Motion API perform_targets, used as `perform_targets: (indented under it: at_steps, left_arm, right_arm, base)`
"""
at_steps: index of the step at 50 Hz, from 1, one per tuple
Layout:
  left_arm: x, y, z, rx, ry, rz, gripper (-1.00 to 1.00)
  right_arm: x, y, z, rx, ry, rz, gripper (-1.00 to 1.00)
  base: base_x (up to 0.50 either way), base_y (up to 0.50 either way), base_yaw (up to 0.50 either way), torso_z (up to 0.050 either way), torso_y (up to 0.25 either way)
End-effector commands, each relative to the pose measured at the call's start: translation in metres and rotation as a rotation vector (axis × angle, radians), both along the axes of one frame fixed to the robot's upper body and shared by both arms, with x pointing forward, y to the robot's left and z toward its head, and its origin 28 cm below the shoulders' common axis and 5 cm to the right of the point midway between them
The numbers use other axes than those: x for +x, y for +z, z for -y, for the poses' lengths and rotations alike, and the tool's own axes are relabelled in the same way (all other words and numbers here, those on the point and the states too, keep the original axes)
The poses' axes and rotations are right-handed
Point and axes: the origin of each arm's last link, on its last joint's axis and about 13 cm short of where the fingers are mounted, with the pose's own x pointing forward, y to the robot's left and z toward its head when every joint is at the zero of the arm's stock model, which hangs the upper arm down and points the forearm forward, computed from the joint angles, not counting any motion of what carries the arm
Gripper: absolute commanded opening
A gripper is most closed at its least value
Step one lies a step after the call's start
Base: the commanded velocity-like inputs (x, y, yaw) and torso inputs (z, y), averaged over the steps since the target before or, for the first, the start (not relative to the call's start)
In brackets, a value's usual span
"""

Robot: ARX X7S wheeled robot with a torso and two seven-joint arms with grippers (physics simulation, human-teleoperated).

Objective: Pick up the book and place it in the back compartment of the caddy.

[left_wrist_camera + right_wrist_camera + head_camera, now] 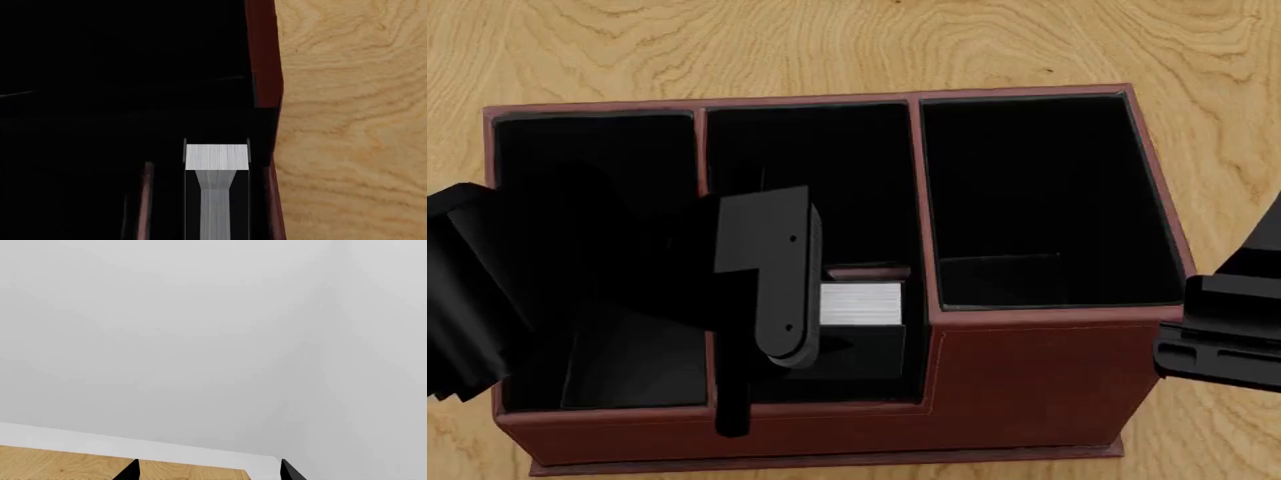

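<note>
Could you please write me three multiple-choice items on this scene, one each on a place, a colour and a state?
1. Where is the book?
A. In the caddy's middle column
B. Flat on the table
C. In the caddy's rightmost cell

2. What colour are the outer walls of the caddy?
A. Blue
B. Red-brown
C. White

3. What state is the right gripper in?
A. Shut on the book
B. Open and empty
C. Shut on the caddy's wall

Answers:
1 A: the head view shows its white page edges between the two dividers.
2 B: the front wall and rim look red-brown.
3 B: its fingertips stand apart with nothing between them.
</note>
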Motion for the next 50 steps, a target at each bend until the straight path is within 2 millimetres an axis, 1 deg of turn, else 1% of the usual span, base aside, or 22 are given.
perform_targets:
  at_steps: [1,9,19,35,42,50]
  left_arm:
    - [0.002,0.002,0.003,-0.041,0.01,-0.001,-1.0]
    - [0.008,0.002,0.005,-0.062,0.021,0.006,-1.0]
    - [0.014,-0.004,0.006,-0.05,0.023,0.012,-1.0]
    - [0.023,-0.008,0.008,-0.045,0.037,0.012,-1.0]
    - [0.028,-0.015,0.008,-0.04,0.043,0.006,-1.0]
    - [0.029,-0.019,0.009,-0.038,0.04,-0.001,-1.0]
  right_arm:
    - [0.0,-0.001,0.0,-0.001,-0.002,-0.004,1.0]
    - [0.0,-0.002,0.0,-0.001,-0.004,-0.008,1.0]
    - [-0.001,-0.003,0.001,0.001,-0.009,-0.011,1.0]
    - [-0.001,-0.004,0.003,0.003,-0.017,-0.012,1.0]
    - [-0.001,-0.004,0.004,0.002,-0.019,-0.015,1.0]
    - [0.0,-0.005,0.003,0.001,-0.018,-0.016,1.0]
  base:
    - [0.0,0.0,0.0,0.0,0.01]
    - [0.0,0.0,0.0,0.0,0.0]
    - [0.0,0.0,0.0,0.001,0.002]
    - [0.0,0.0,0.0,0.0,0.0]
    - [0.0,0.0,0.0,0.0,-0.005]
    - [0.0,0.0,-0.01,0.0,-0.011]
